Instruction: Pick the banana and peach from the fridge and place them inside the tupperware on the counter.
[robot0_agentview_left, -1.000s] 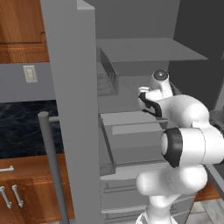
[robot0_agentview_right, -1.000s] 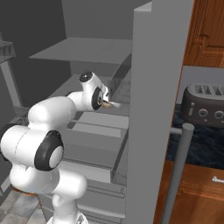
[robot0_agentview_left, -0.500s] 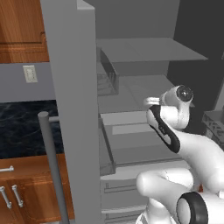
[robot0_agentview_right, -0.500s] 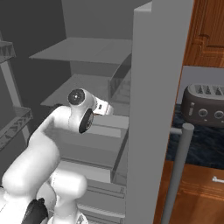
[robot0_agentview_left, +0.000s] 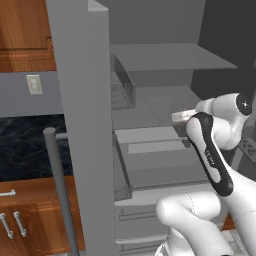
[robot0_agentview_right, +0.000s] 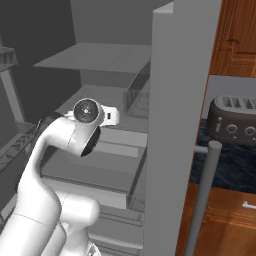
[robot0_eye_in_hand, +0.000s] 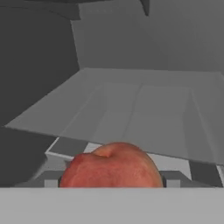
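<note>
The peach (robot0_eye_in_hand: 111, 165) sits low and centred in the hand view, right where the pincer's fingertips rise, so close that it hides most of them. Two small grey blocks flank it, one on each side at its widest part, and they look like the finger pads pressing on it; the pincer seems to be pinching the peach, though the contact itself is not plainly seen. The fruit is round, red at its sides and a little paler red over the top, with no real long axis. A shallow dimple on its crown faces up and slightly toward the far wall.

Beyond the peach a grey fridge shelf (robot0_eye_in_hand: 144, 113) stretches away to the grey back wall, with a darker side wall at the left of that view.

In the left base view the white arm bends across the front of the fridge (robot0_agentview_left: 150, 150), its hand reaching in over a shelf just above the pulled-out grey drawer (robot0_agentview_left: 155, 155). The wide grey door (robot0_agentview_left: 85, 120) stands open at the left with its long bar handle (robot0_agentview_left: 57, 190) in front. Behind the door lie the counter (robot0_agentview_left: 30, 147) of black marbled stone and brown wooden cabinets (robot0_agentview_left: 25, 220). In the right base view a toaster (robot0_agentview_right: 235, 120) stands on the counter past the door.
</note>
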